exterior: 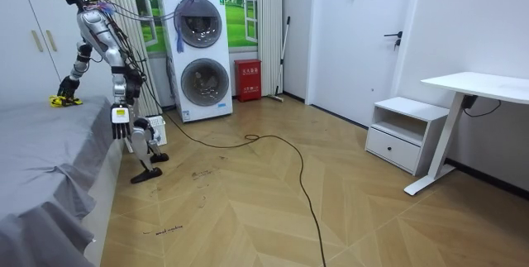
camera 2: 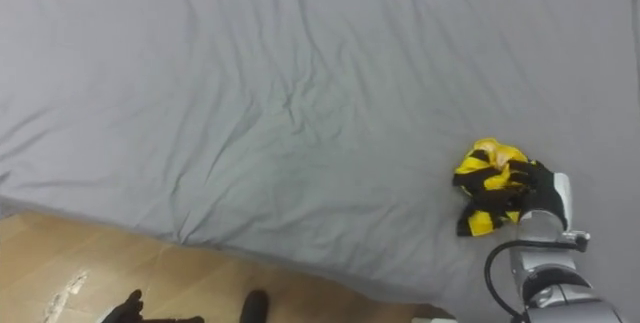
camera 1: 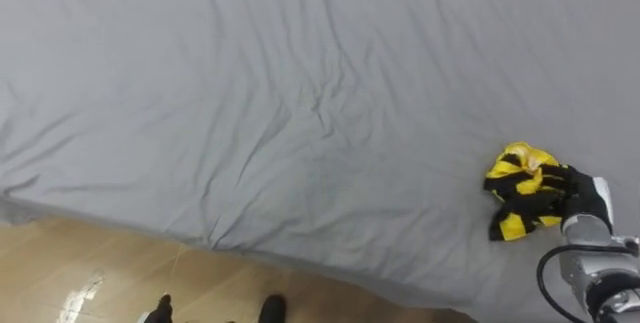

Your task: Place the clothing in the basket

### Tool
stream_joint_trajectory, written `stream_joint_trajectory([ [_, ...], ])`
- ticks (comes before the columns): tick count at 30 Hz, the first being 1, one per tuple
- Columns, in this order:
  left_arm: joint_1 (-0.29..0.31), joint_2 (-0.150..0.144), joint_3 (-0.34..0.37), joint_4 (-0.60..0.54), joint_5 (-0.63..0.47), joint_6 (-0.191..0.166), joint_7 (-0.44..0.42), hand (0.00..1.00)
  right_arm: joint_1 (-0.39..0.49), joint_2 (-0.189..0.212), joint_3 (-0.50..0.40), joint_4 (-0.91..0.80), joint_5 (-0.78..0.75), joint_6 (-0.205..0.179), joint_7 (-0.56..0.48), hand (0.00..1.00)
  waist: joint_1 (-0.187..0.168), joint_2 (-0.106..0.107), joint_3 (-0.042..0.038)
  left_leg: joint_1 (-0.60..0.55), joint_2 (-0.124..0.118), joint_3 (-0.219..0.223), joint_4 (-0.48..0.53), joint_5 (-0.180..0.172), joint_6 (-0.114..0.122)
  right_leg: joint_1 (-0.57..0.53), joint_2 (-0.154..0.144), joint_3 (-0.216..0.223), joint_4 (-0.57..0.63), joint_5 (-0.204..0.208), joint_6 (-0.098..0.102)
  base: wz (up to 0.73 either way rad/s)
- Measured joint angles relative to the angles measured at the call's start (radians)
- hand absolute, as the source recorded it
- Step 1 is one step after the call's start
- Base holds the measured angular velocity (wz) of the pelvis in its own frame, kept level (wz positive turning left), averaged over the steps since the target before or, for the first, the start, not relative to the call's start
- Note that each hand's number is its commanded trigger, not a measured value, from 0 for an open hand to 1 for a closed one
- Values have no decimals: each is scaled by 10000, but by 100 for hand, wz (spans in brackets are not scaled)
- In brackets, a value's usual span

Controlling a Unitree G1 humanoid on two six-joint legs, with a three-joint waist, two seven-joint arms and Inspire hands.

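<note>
Left eye: yellow-and-black garment (camera 1: pixel 520 166) lies bunched on the grey bed (camera 1: pixel 300 113), far right, near the robot-side edge. Right hand (camera 1: pixel 578 198) is on it with its dark fingers curled into the bundle. Read that as clamped on cloth, though the black stripes blur where the fingers end. Right eye: same picture, and the wad looks to be resting on the sheet, not lifted. Expect it light, soft and floppy, no stiffness. You'll see it drape and trail once up, and thin fabric can slide out of a shallow pinch. Take it through the thick middle of the wad, not a loose corner, and check you aren't gathering bedsheet too. Room view: robot stands at the bed's side, right arm reaching over the mattress to the garment. Left hand (exterior: pixel 121 125) hangs at its side; can't tell its fingers from here.
</note>
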Motion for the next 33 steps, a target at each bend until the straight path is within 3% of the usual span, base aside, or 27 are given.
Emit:
stream_joint_trajectory([
  [6, -1, 0, -56, -184, -56, 90, -1, 0, 87, 17, 768, 116, -131, 523, 313, 100, 36, 92, 17, -202, -1, -14, 32, 2, 0, -171, -12, -97, 17, 0, 0, 1],
  [23, -187, 10, -233, -111, -33, 97, 0, 0, 405, -30, 1049, 107, -12, 480, 628, 100, 43, 183, 43, -555, -97, -239, 186, 55, 57, -354, -45, -210, 31, -1, 1, 4],
  [31, -187, 11, -205, -125, -41, 35, 2, 0, 523, -82, 719, -50, 1539, 463, 943, 100, -28, 167, 20, -540, -108, -226, 177, 59, 54, -364, -73, -196, 56, -1, 2, 0],
  [33, -193, 11, -154, -139, -24, -12, 0, 0, 602, -75, 319, -324, 2256, 497, 1186, 100, -28, 154, 11, -524, -88, -140, 184, 59, 55, -436, -77, 21, 172, -1, 2, -10],
])
